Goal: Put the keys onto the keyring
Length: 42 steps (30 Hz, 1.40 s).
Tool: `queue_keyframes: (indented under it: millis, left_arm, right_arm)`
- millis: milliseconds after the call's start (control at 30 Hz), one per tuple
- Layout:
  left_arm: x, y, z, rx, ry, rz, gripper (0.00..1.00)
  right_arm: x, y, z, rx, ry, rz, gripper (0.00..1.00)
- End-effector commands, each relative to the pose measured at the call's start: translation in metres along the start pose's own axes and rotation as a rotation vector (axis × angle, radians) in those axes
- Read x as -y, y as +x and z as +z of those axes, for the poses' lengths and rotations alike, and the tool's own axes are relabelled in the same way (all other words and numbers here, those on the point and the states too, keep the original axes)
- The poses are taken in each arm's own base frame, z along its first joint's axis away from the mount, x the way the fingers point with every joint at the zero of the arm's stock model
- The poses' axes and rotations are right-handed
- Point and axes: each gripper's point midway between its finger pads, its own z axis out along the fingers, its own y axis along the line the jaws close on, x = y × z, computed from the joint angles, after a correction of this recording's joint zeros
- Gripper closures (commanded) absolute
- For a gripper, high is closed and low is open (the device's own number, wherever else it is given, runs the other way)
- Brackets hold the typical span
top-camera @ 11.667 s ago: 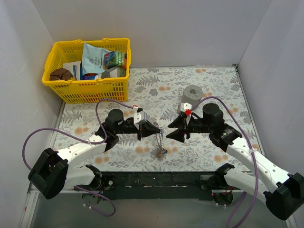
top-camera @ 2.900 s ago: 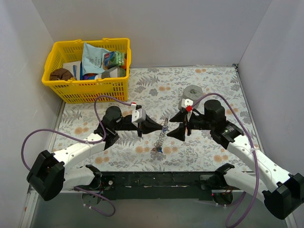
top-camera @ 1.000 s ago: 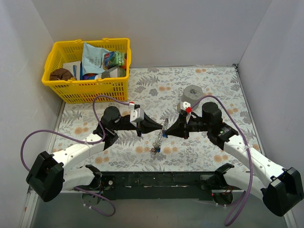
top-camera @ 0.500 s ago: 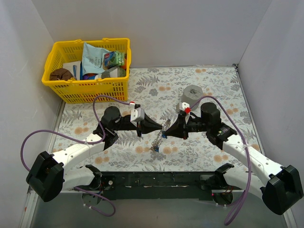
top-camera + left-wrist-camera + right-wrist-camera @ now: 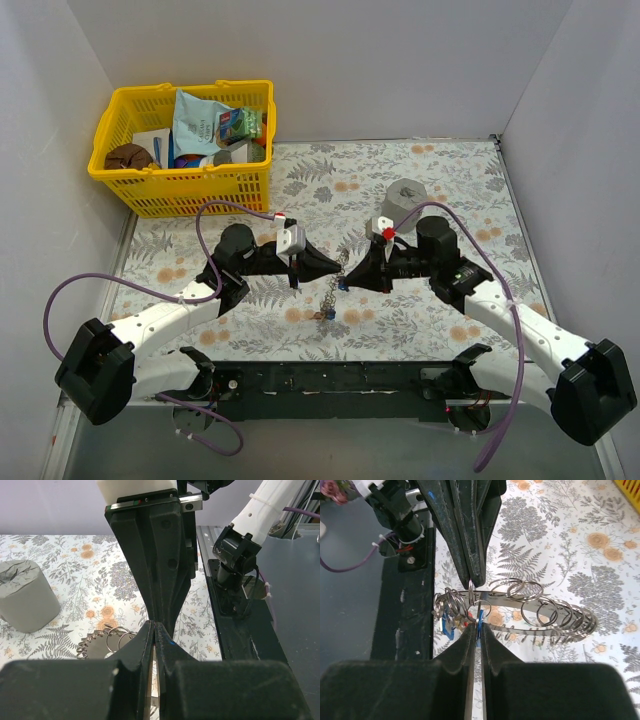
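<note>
left claw (image 5: 336,264) clenched, pinching top of keyring (image 5: 332,292); ring chain hangs from it toward table (image 5: 450,180). right claw (image 5: 347,281) clenched, tips meeting left's, small blue key (image 5: 478,625) nipped between them. second blue key (image 5: 447,628) among low rings. grey cylinder (image 5: 406,196) behind.

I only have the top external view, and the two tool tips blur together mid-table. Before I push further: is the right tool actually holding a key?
Observer: Probably. In the right wrist view the right tool is shut, with a blue sliver pinched in it that looks like a blue key.
Operator: And the left tool?
Observer: The same view shows the left tool shut too, pinching one small ring of the keyring, just ahead of that blue sliver.
</note>
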Motion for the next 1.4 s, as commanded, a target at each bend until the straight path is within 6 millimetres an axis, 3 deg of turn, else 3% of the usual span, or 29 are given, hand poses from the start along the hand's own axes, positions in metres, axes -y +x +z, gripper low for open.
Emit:
queue_keyframes:
  millis: [0, 33, 133, 233, 333, 400, 533, 633, 967, 1200, 1367]
  left_arm:
    - [-0.006, -0.041, -0.003, 0.102, -0.044, 0.129, 1.0]
    - [-0.006, -0.04, -0.003, 0.099, -0.044, 0.128, 1.0]
    - [-0.006, -0.037, -0.003, 0.089, -0.041, 0.127, 1.0]
    - [-0.005, -0.036, -0.004, 0.086, -0.039, 0.133, 1.0]
    - [-0.004, -0.036, -0.003, 0.087, -0.031, 0.134, 1.0]
    - [-0.003, -0.036, -0.003, 0.09, -0.022, 0.132, 1.0]
    - [-0.001, -0.039, -0.003, 0.095, -0.014, 0.138, 1.0]
    - [0.0, -0.04, -0.003, 0.098, -0.01, 0.139, 1.0]
    - [0.003, -0.041, -0.003, 0.103, 0.006, 0.135, 1.0]
    - [0.003, -0.041, -0.003, 0.104, 0.006, 0.135, 1.0]
    - [0.003, -0.044, -0.003, 0.112, 0.002, 0.139, 1.0]
  right_arm:
    - [0.004, 0.012, -0.005, -0.053, 0.064, 0.016, 0.79]
    - [0.003, 0.002, -0.01, -0.027, 0.085, -0.019, 0.63]
    - [0.011, -0.018, -0.024, 0.029, 0.217, -0.074, 0.39]
    - [0.008, -0.044, -0.04, 0.114, 0.296, -0.15, 0.24]
    - [0.003, -0.059, -0.044, 0.16, 0.297, -0.173, 0.2]
    - [-0.003, -0.066, -0.042, 0.189, 0.259, -0.18, 0.21]
    - [-0.013, -0.072, -0.03, 0.214, 0.151, -0.166, 0.41]
    - [-0.015, -0.075, -0.024, 0.226, 0.101, -0.156, 0.5]
    - [-0.022, -0.079, -0.016, 0.253, 0.016, -0.128, 0.54]
    - [-0.022, -0.07, -0.009, 0.244, -0.024, -0.084, 0.7]
    - [-0.018, -0.059, -0.006, 0.225, -0.018, -0.059, 0.73]
